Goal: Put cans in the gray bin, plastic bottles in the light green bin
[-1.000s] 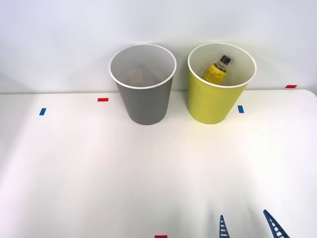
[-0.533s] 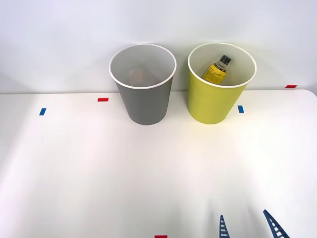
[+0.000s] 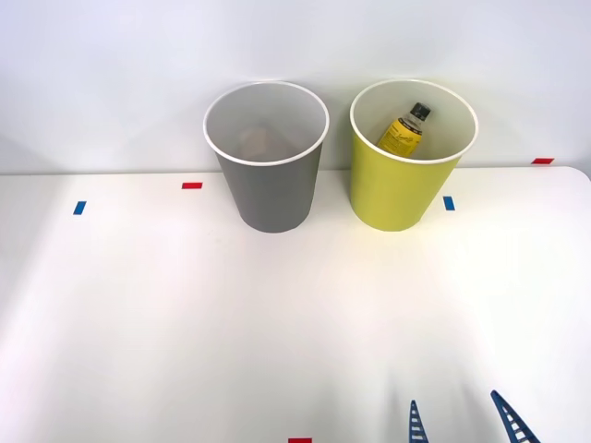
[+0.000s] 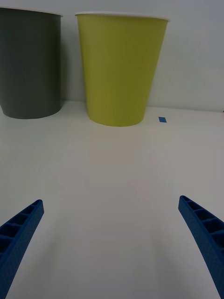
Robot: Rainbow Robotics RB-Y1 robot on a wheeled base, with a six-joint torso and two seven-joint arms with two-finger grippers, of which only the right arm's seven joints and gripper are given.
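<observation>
We see our right hand low over the white surface, its blue fingers wide apart and holding nothing. The bottle leans inside the green bin. The gray bin stands just beside it.

Gray bin, yellow-green bin, yellow-labelled black-capped bottle, blue ribbed gripper.

Test-lab setup: bare white table with coloured tape markers, blank wall.
</observation>
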